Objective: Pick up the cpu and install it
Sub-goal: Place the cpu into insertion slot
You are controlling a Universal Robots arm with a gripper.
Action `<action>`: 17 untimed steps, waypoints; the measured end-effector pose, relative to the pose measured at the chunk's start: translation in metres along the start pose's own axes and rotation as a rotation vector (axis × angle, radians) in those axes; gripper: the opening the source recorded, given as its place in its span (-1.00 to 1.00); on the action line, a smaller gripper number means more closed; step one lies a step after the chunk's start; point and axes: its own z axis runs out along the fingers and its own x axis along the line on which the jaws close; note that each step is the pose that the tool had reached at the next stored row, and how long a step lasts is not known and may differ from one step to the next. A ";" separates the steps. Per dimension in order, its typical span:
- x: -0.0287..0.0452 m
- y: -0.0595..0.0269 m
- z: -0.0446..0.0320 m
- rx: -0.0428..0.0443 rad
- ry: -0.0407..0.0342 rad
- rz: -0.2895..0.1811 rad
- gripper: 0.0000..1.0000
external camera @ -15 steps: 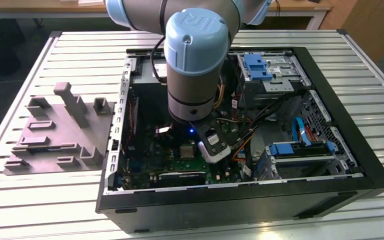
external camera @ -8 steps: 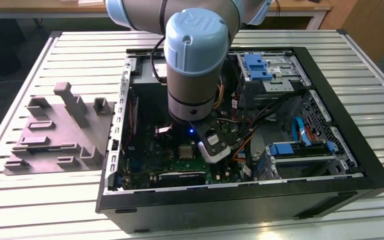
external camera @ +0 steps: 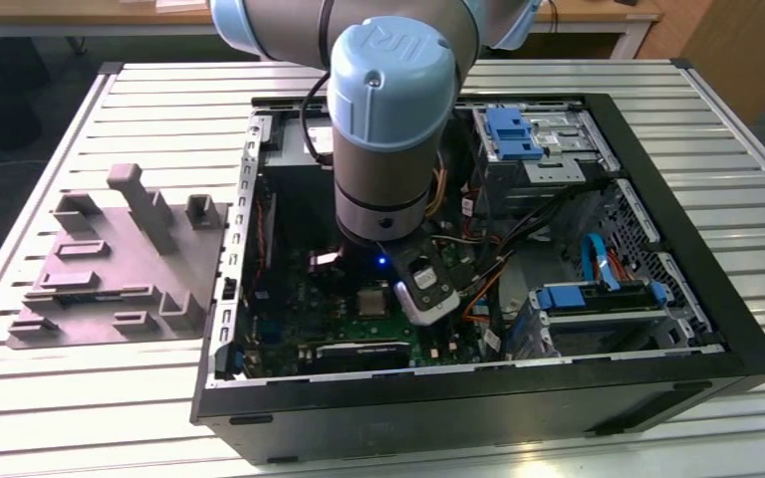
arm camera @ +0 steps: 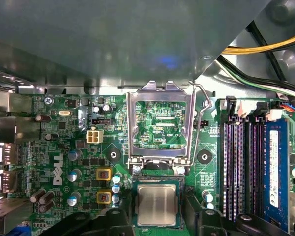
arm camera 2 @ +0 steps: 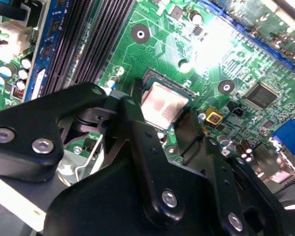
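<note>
The cpu (arm camera: 156,204), a flat silvery square, lies in the socket of the green circuit board (arm camera: 64,147); it is also seen in the second wrist view (arm camera 2: 163,103) and in the exterior view (external camera: 374,301). The socket's metal frame (arm camera: 160,122) stands flipped up beside it, with its lever (arm camera: 200,123) raised. My gripper (arm camera: 157,219) hangs low over the chip and is closed on it. One black finger (arm camera: 122,219) stands on each side of the socket, against the chip's edges. In the second wrist view the gripper (arm camera 2: 162,118) straddles the chip the same way.
The arm (external camera: 382,149) reaches down into an open black computer case (external camera: 701,299) on a slatted table. Dark memory slots (arm camera: 241,167) and a blue memory stick (arm camera: 275,172) run beside the socket. Cables (arm camera: 265,49) and blue drive brackets (external camera: 509,134) crowd the exterior view's right. A grey fixture (external camera: 111,264) lies outside the case.
</note>
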 end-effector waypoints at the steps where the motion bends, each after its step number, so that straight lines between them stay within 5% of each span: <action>1: 0.0000 0.0000 0.0001 -0.0005 -0.0001 0.000 -0.01; 17: 0.0000 0.0002 -0.0031 -0.0018 -0.0002 0.000 -0.01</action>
